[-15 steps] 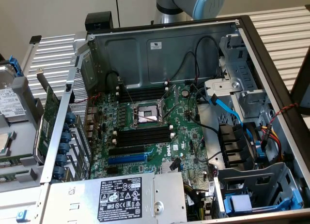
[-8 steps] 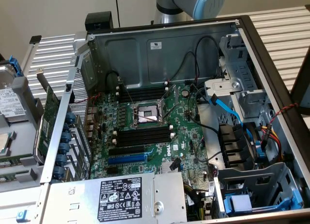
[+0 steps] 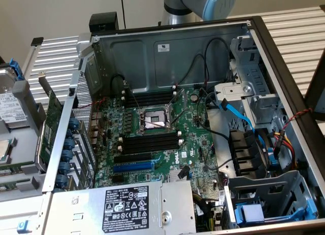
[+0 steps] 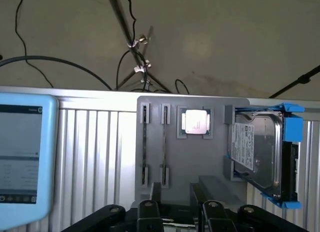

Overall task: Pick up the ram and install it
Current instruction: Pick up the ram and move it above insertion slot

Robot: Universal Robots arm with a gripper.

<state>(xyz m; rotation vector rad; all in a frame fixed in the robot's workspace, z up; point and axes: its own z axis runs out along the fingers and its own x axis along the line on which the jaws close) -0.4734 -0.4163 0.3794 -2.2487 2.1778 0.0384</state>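
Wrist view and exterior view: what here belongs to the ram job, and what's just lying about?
Job: ram, seemingly the thin sticks edge-on in the grey tray; black memory slots; open tool.
Lying about: hard drive; processor chip; green expansion card; blue-edged screen.

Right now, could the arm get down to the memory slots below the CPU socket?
Probably yes: the arm stands behind the open case, and the slots face up with nothing over them; cables run beside, not across.

The ram (image 4: pixel 145 144) stands on edge in the gray tray's (image 4: pixel 200 162) narrow slot.
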